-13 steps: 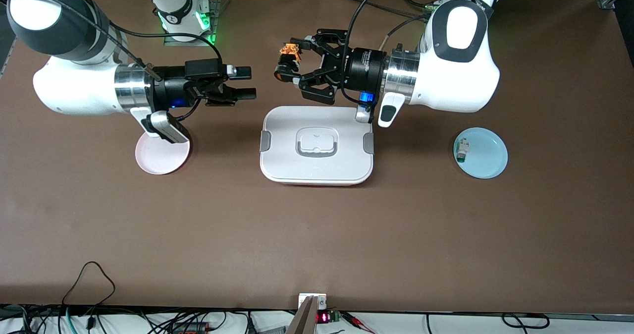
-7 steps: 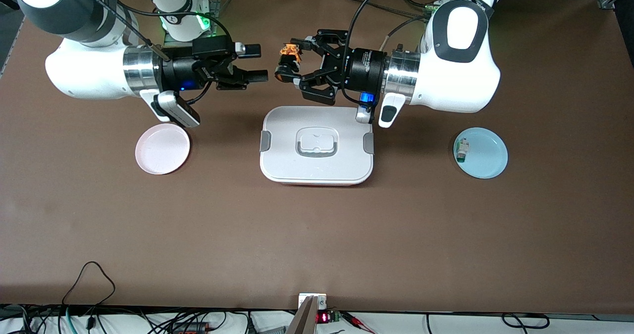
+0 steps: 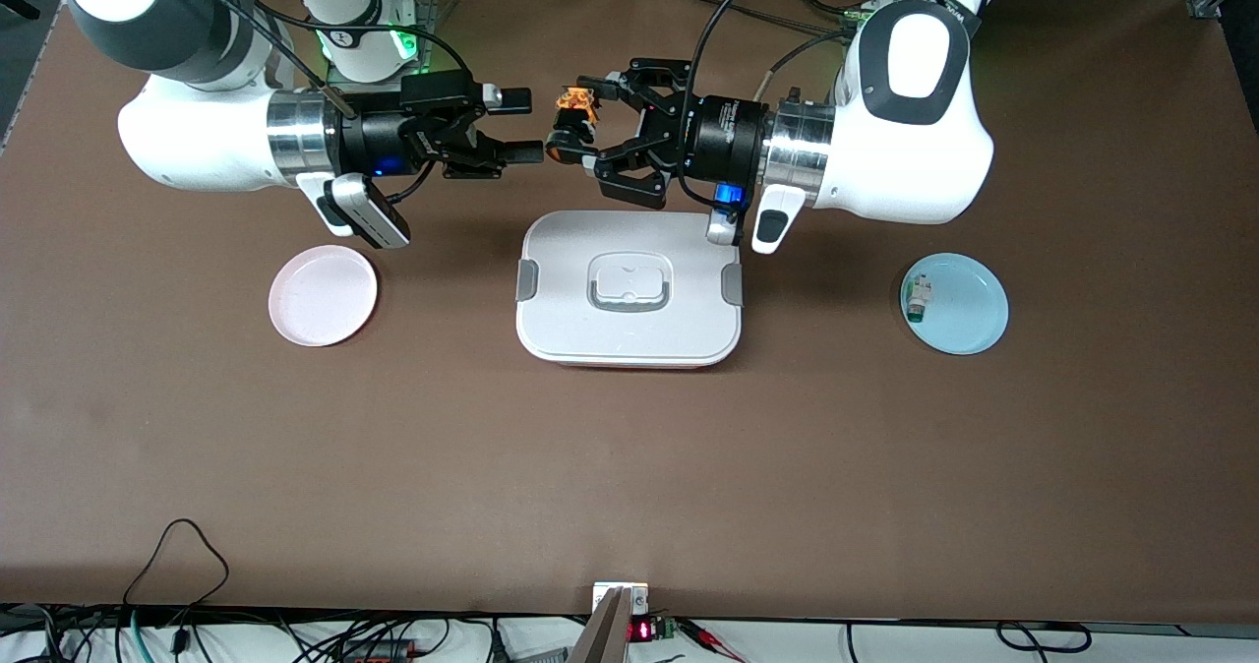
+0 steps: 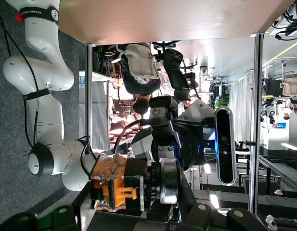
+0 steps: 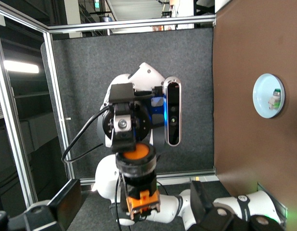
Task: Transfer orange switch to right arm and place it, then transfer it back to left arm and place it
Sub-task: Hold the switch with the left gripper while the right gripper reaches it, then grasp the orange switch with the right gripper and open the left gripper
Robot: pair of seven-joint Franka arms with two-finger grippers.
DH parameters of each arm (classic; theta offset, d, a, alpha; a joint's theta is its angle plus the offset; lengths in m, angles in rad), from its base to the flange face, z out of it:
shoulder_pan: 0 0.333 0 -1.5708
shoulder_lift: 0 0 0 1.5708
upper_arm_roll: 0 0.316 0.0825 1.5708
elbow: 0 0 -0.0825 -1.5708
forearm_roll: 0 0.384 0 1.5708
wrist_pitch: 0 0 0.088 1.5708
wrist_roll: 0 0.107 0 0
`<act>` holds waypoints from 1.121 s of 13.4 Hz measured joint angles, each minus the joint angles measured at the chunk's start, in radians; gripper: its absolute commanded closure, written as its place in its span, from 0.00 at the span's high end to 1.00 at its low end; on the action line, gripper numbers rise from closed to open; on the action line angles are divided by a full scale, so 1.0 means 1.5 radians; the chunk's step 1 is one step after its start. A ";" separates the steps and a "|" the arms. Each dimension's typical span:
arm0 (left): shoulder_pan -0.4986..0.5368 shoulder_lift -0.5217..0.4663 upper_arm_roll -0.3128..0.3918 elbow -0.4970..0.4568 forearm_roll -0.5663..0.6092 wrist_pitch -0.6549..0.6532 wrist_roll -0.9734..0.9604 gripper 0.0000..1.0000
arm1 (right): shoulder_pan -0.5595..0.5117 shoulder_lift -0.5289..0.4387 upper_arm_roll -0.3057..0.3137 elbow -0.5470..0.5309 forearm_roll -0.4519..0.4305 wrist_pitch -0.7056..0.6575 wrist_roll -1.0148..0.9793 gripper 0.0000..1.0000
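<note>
Even overhead light falls on my bench [image 3: 629, 466], leaving soft shadows under my arms and beside the box [image 3: 629, 289]. My white shells glare brightly. In my left wrist view the windows blow out and the orange switch [image 4: 120, 186] sits close, slightly soft. My right wrist view is dim, with one bright strip lamp.

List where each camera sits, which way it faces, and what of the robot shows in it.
Front view: high across the table, facing both arms; left gripper holds the orange switch up past the box, right gripper open beside it.
Left wrist view: on the left wrist, facing the right arm, switch in front.
Right wrist view: on the right wrist, facing the left gripper.
All share the switch.
</note>
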 measured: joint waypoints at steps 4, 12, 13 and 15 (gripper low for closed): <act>0.000 0.000 0.000 0.000 0.000 0.000 0.000 0.15 | 0.027 0.009 0.003 -0.002 0.058 0.054 -0.034 1.00; 0.000 0.000 0.000 0.000 0.000 0.000 0.000 0.15 | 0.035 0.008 0.004 -0.002 0.063 0.067 -0.067 0.94; 0.000 0.000 0.000 0.000 0.000 -0.001 0.000 0.15 | 0.037 0.008 0.005 -0.002 0.063 0.067 -0.068 0.94; 0.000 0.000 0.000 0.000 0.000 -0.001 0.000 0.15 | 0.043 0.008 0.005 -0.002 0.063 0.067 -0.069 0.90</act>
